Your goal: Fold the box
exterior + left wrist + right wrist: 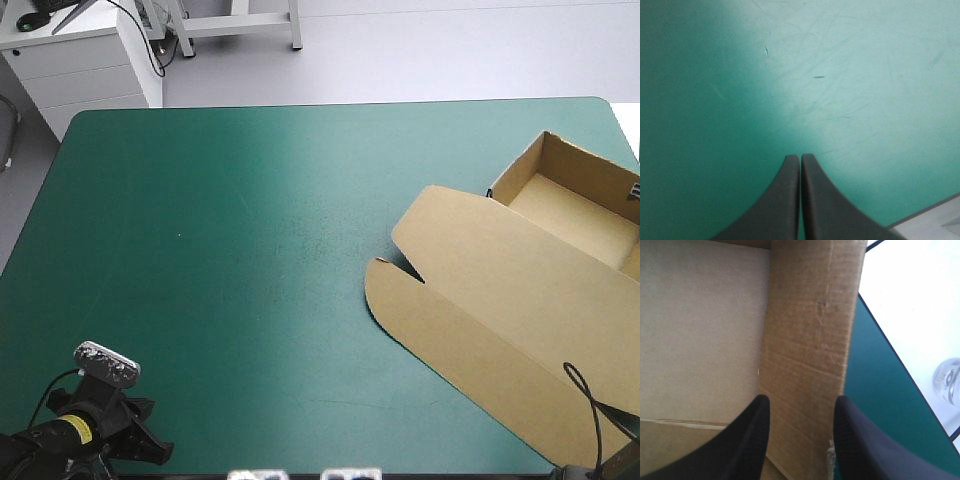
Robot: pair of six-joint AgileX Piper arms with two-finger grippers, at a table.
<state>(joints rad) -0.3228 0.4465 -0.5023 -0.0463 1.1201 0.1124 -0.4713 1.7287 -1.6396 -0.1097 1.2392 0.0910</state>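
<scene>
The brown box lies at the table's right side as an open tray with raised walls and its long lid flat toward the table's middle. In the right wrist view my right gripper is open and straddles one upright wall of the box: one finger is inside over the tray floor, the other outside near the table's right edge. My left gripper is shut over bare teal-green cover at the front left corner, far from the box.
The table's right edge runs close beside the box wall, with pale floor and a clear round object beyond it. The table's edge also shows near the left gripper. A white cabinet stands past the far left corner.
</scene>
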